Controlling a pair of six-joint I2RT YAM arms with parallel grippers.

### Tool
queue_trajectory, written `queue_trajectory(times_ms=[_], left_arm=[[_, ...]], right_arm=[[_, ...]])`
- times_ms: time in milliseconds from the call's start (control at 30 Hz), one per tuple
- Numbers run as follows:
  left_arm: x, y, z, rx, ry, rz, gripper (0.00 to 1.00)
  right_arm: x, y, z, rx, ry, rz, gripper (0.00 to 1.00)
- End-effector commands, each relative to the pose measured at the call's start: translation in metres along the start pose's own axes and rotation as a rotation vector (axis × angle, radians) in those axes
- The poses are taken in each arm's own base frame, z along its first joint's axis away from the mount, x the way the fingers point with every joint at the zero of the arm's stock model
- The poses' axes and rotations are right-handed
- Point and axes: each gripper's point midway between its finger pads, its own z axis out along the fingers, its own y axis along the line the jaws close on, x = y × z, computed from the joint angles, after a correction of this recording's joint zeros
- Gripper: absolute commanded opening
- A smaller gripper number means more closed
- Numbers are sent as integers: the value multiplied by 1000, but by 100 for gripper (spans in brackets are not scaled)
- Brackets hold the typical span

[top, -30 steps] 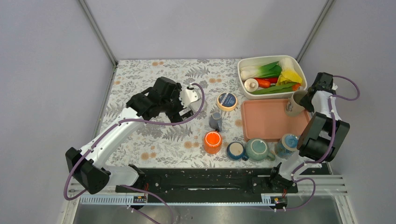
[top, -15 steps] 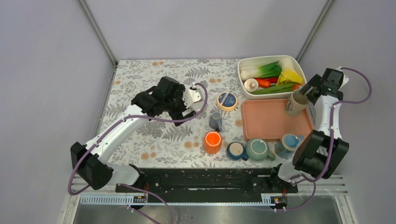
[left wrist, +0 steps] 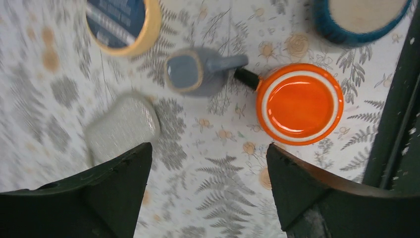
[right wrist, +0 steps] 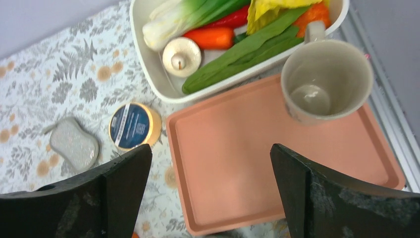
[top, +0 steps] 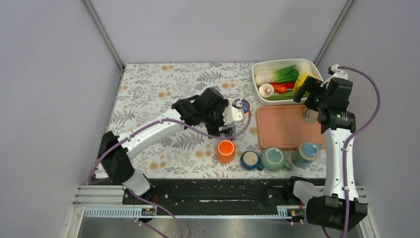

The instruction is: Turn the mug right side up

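Moved since earlier: left arm has swung rightward off the sponge side of the table and now hangs over the small grey mug; right arm has let go of the beige mug and lifted away from it.
Sponge (left wrist: 121, 126): lying flat, left of the grey mug, apart from it.
Left end effector (left wrist: 208, 158): fingers spread wide, nothing between them, above the table and short of the mug.
Grey mug (left wrist: 190, 74): the task's thing by my reading; it stands mouth down with its flat base and pale foot ring facing up, between the blue-labelled tin (left wrist: 121, 22) and the orange mug (left wrist: 299, 104). Its handle points at the orange mug's black handle, just beside it.
Step in hand: reaching in to grasp the grey mug.
Doing it well: centre the spread fingers over the body, close across the sides away from the handle, stay clear of the orange mug, lift off the table before rolling the wrist, then set it down base first.
Pink tray (right wrist: 237, 163): bare apart from the beige mug.
Beige mug (right wrist: 324, 79): upright, mouth up, in the tray's far right corner.
Right end effector (right wrist: 210, 158): spread, empty, above the tray.
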Motion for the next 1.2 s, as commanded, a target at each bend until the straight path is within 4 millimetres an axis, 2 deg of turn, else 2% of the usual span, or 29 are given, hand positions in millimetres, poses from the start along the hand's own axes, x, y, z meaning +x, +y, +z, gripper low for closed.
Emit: queue_trajectory(times_ms=[0, 67, 133, 267, 333, 367, 500, 667, 900, 1100, 1133, 1167], left_arm=[[-45, -9, 10, -52, -60, 549, 86], [-42, -16, 27, -7, -33, 744, 83], [-47, -14, 42, 16, -18, 876, 79], [-55, -6, 75, 66, 14, 1022, 67], [-57, -12, 82, 136, 2, 1069, 65], [-52, -19, 84, 193, 4, 1088, 65], [-40, -27, 99, 280, 26, 1109, 64], [-8, -24, 114, 329, 127, 1118, 62], [7, -16, 139, 289, 184, 1094, 57], [17, -6, 150, 260, 246, 1080, 40], [18, -5, 150, 258, 250, 1074, 35], [19, -4, 150, 259, 250, 1064, 25]], right_arm=[[27, 14, -12, -98, 71, -30, 100], [31, 14, -16, -100, 64, -34, 99], [35, 16, -18, -119, 72, -32, 99], [46, 22, -17, -160, 103, -23, 99], [49, 21, -17, -161, 109, -24, 99], [50, 21, -17, -161, 109, -24, 99], [52, 23, -20, -177, 108, -25, 99], [49, 25, -24, -187, 86, -27, 99], [53, 27, -22, -202, 99, -20, 99], [54, 28, -21, -209, 99, -18, 99], [54, 28, -21, -210, 98, -18, 99], [54, 29, -21, -214, 97, -18, 99]])
